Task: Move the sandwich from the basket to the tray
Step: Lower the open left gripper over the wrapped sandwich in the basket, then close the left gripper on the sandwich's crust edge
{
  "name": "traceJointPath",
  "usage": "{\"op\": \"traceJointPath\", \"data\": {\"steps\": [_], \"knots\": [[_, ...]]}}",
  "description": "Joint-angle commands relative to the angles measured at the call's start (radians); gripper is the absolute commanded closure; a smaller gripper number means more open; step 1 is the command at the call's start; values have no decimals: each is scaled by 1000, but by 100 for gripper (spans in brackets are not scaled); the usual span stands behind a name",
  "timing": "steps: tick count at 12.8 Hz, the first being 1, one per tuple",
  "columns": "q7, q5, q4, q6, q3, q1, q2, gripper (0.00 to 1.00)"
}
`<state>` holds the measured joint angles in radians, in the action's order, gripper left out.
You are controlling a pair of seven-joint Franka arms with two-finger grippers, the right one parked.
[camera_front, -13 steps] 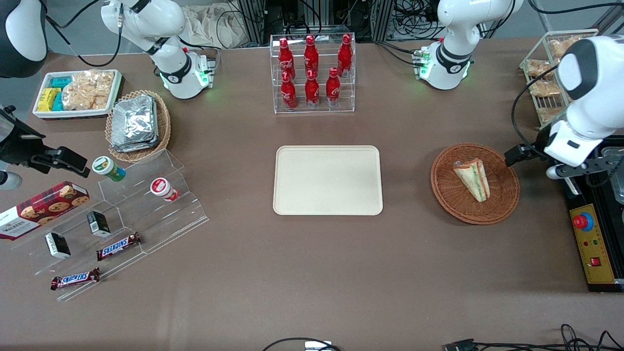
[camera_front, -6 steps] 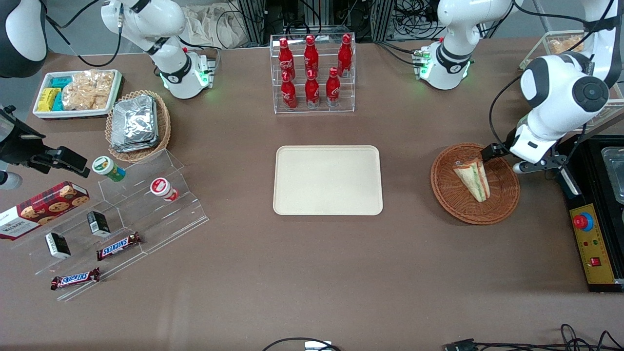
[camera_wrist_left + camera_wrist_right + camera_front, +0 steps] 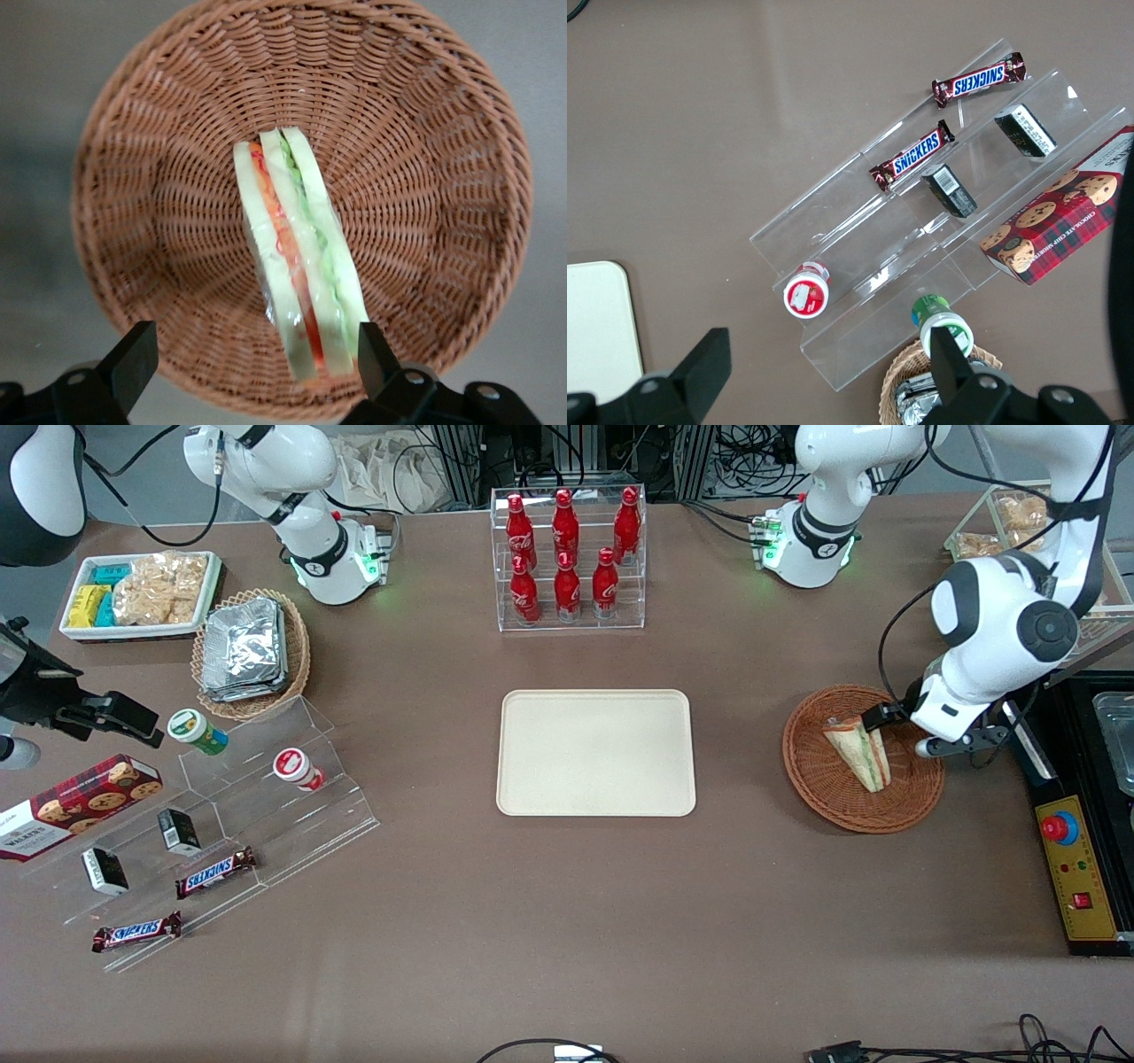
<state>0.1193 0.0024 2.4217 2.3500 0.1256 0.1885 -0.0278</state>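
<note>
Sandwich (image 3: 299, 258), a small triangular wedge of pale white bread with green and red-orange filling showing in stripes along its cut edge, lies in the middle of the round reddish-brown woven wicker basket (image 3: 824, 788). From the front its narrow tip points toward about five o'clock and its broad end toward eleven. It looks to be wrapped in clear film, which glints over the bread.

My gripper (image 3: 252, 359) hovers over the basket near the sandwich's broad end, at about one o'clock of the basket as the front camera sees it. My jaws stand wide open, holding nothing, and the wedge's broad end sits in the gap between them, closer to one fingertip (image 3: 370, 345) than the other.

On the brown bench (image 3: 567, 921), the flat rectangular cream-beige plastic tray (image 3: 595, 753) lies well apart from the basket, toward the parked arm's end, at nine o'clock of it.
</note>
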Motion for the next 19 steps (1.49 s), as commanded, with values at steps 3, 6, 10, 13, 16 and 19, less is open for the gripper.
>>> {"op": "traceJointPath", "data": {"steps": [3,6,10,13,16,19], "knots": [[51,-7,-19,71,3,-7,-75,0],[115,-5,-33,106,8,-11,-96,0],[198,1,-85,52,34,-20,-92,0],[203,10,-78,55,32,-30,-116,0],[201,13,-67,75,31,-29,-145,0],[192,15,-56,98,29,-24,-155,17]]}}
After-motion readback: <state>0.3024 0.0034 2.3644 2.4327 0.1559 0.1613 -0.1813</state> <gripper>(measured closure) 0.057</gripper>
